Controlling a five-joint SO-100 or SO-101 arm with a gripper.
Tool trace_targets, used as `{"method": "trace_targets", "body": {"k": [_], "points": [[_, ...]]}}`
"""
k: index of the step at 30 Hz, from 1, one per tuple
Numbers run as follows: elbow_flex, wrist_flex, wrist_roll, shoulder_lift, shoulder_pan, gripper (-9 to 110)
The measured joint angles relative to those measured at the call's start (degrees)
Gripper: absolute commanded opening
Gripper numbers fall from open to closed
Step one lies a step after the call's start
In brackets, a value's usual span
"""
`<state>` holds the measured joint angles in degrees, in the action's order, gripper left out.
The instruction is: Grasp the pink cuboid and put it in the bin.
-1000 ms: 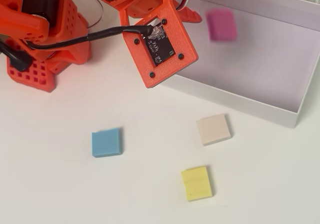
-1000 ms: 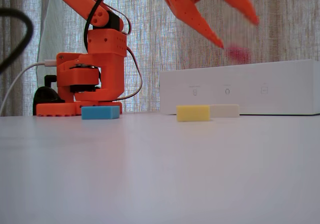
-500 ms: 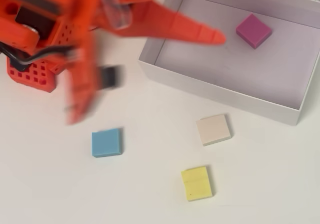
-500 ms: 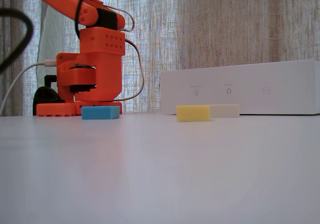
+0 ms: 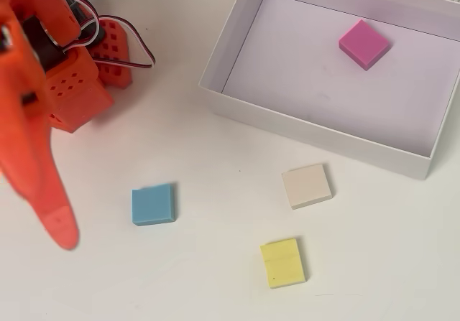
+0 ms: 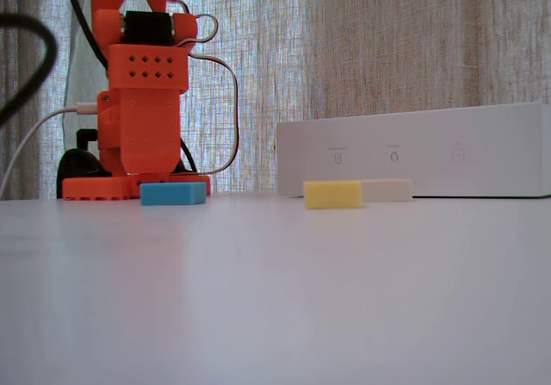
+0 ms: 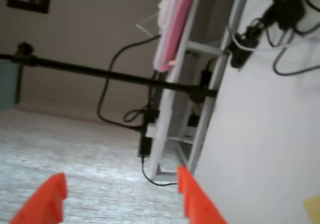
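Observation:
The pink cuboid lies flat inside the bin, near its far right part in the overhead view. In the fixed view the bin's white wall hides it. My orange gripper is raised at the left edge of the overhead view, far from the bin. The wrist view shows its two orange fingertips apart with nothing between them, pointing off the table towards the room.
Three other blocks lie on the white table in front of the bin: blue, beige and yellow. The arm's base with cables stands at the back left.

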<state>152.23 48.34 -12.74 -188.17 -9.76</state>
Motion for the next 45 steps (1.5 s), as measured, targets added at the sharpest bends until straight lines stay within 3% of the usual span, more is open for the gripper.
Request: {"method": "trace_targets", "body": {"k": [6,11,13,20,26,45], "points": [[5.5,16.8,5.5,-0.9,-0.1,28],[10.7,23.5,6.6,-1.2,-0.1,27],[12.0,24.7,6.6,-1.1,-0.1,19],[15.5,27.1,6.6,-1.3,0.0,11],[16.7,27.9,6.6,-1.5,0.2,-8],[16.7,27.9,6.6,-1.6,1.1,-8]]}}
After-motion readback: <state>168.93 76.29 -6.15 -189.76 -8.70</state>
